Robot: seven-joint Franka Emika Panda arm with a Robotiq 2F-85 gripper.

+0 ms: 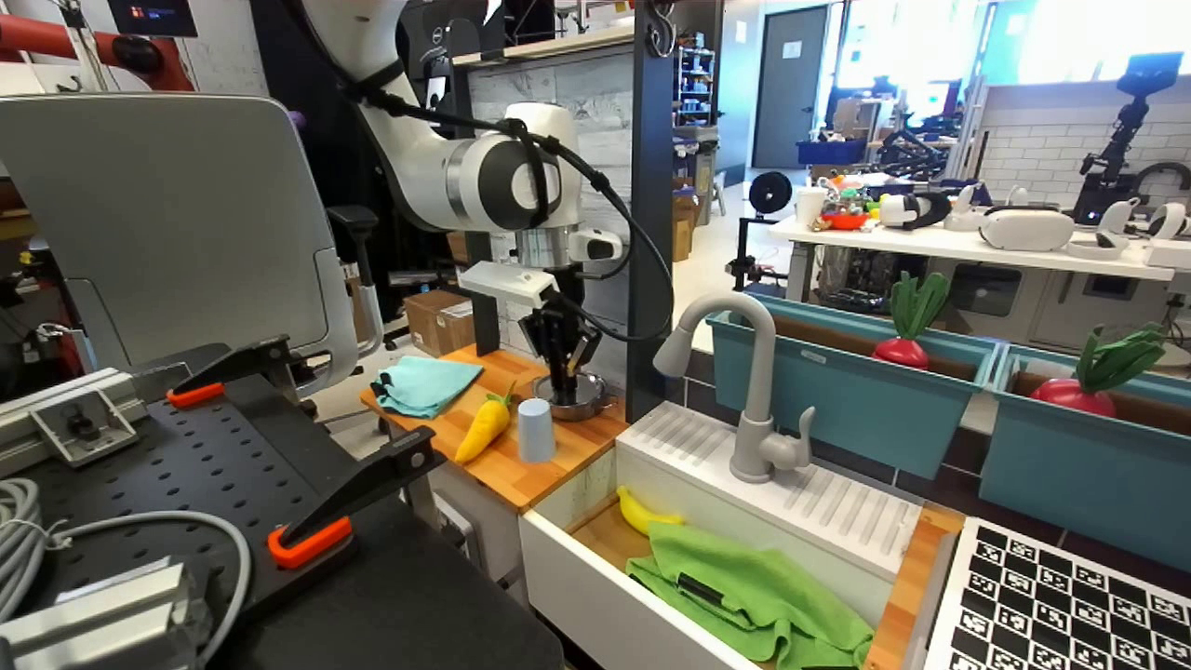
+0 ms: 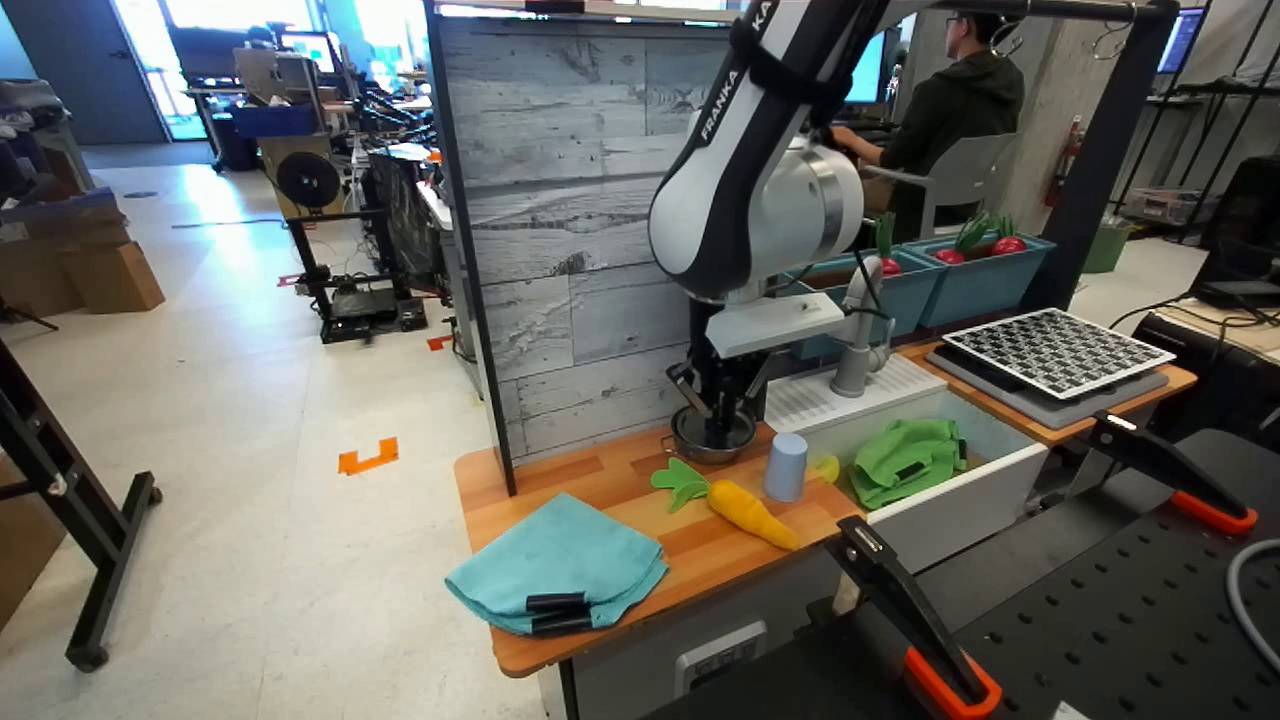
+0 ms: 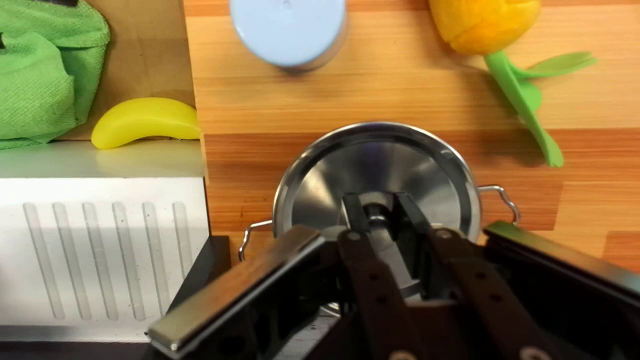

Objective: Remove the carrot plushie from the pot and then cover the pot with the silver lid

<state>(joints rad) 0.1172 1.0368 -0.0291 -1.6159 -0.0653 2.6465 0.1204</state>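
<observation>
Wrist view: we look down on the black two-finger gripper (image 3: 377, 202), its fingers drawn close together and, as far as we can see, pinching the round, flattish silver metal lid (image 3: 390, 170) by its centre knob. We find that lid within the rim of the small, low, round pot of grey-silver metal (image 2: 700, 454), whose thin wire handles stick out on opposite sides. Whether the lid is fully seated or held slightly clear, we cannot tell. In both exterior views we see the gripper pointing straight down at the pot's mouth.

We see the tapered yellow-orange carrot plushie with green leaves (image 2: 750, 512) out of the pot, lying on the striped brown wooden counter (image 2: 560, 475); its leafy end is nearer the pot but apart from it. Between the plushie and the white box-shaped sink (image 1: 595, 605), we see a smooth light-blue cup (image 2: 786, 467) standing closed end up. A folded teal cloth (image 2: 575, 560) with black strips lies toward the counter's far end from the sink.

Inside the sink we make out a curved yellow banana (image 3: 145, 122) and a crumpled bright-green cloth (image 1: 772, 596). A curved grey faucet (image 1: 758, 400) rises from the ribbed white drainboard (image 3: 100, 250). Behind it we see teal rectangular planters (image 1: 837, 395) holding red toys with green leaves (image 1: 901, 354).
</observation>
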